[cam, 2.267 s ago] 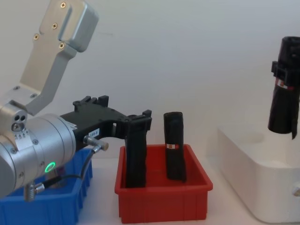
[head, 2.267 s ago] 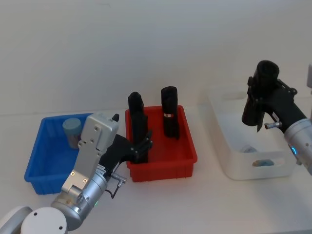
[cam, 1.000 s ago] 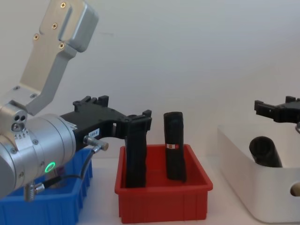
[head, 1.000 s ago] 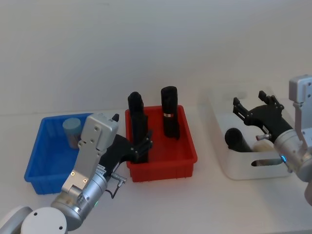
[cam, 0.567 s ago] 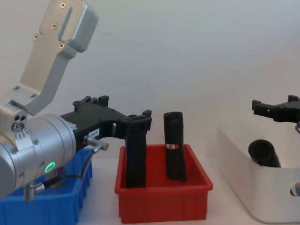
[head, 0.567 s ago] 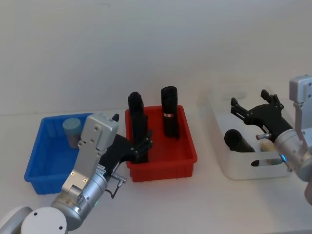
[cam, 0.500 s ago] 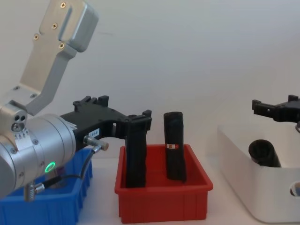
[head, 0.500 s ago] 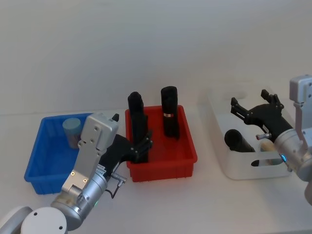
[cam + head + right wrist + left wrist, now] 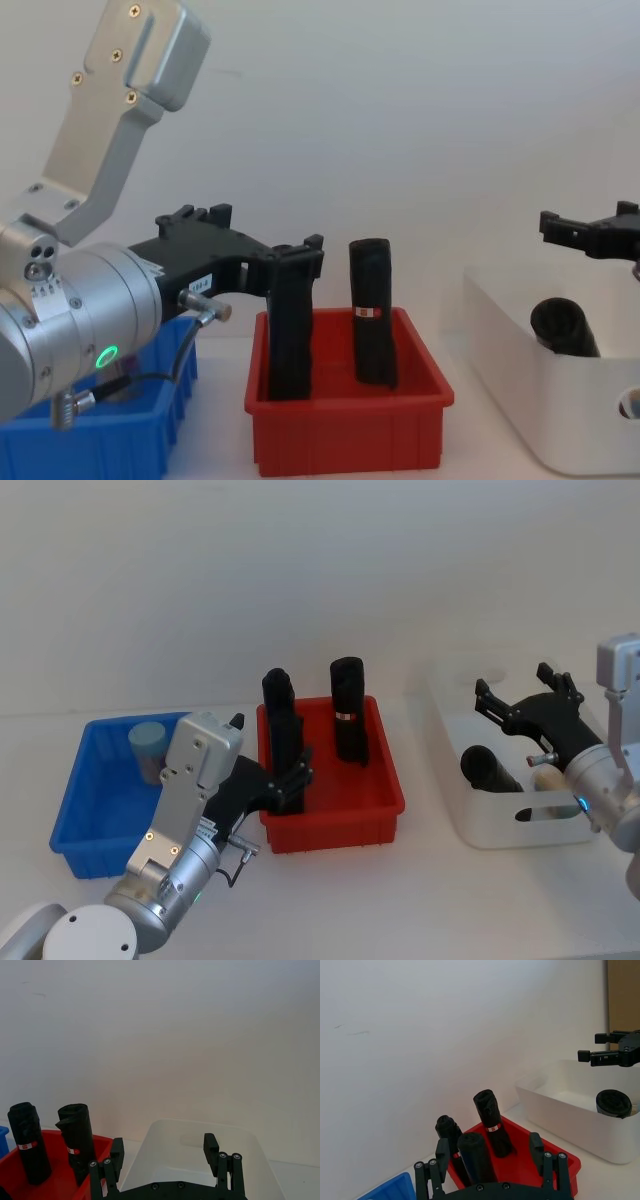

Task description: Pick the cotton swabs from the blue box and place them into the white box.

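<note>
One cotton swabs jar (image 9: 148,746) with a pale blue lid stands in the back of the blue box (image 9: 88,830). My left gripper (image 9: 292,778) is open at the red bin's front left, its fingers on either side of a black roll (image 9: 476,1156) in the left wrist view. Over the white box (image 9: 492,826) my right gripper (image 9: 512,684) hangs open and holds nothing. In that box a black roll (image 9: 487,768) lies tilted, with a pale object (image 9: 545,778) beside it.
The red bin (image 9: 335,822) stands between the blue and white boxes and holds upright black rolls (image 9: 348,720) with red-white labels. A white wall rises close behind all the bins. Bare table lies in front of them.
2.3 s ago my right gripper held a black roll above the white box. That roll now lies inside the box and the gripper is open. The left arm has not moved.
</note>
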Controlling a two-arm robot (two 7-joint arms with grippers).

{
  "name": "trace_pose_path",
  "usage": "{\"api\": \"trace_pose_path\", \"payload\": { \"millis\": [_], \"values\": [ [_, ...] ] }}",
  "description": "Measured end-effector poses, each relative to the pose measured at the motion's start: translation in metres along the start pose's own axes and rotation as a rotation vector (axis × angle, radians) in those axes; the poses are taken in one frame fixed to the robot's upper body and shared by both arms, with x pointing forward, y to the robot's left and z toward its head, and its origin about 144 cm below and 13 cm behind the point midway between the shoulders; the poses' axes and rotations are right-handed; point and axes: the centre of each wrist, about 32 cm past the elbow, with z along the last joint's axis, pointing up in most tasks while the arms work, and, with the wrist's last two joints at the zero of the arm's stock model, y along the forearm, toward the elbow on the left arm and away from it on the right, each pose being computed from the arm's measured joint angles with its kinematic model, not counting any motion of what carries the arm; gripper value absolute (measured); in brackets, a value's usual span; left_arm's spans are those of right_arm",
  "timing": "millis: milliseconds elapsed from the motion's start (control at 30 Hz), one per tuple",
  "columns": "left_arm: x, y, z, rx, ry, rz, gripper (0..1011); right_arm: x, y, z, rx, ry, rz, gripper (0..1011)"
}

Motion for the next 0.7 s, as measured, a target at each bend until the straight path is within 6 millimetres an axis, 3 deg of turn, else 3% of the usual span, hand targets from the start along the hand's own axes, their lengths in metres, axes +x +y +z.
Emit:
{"api": "trace_pose_path", "payload": {
  "millis": [700],
  "values": [
    [0.0, 0.0, 0.0, 0.0, 0.0, 0.0, 1004, 0.0003, -0.0002, -0.0002, 0.002, 0.001, 0.0, 1001]
  ]
}}
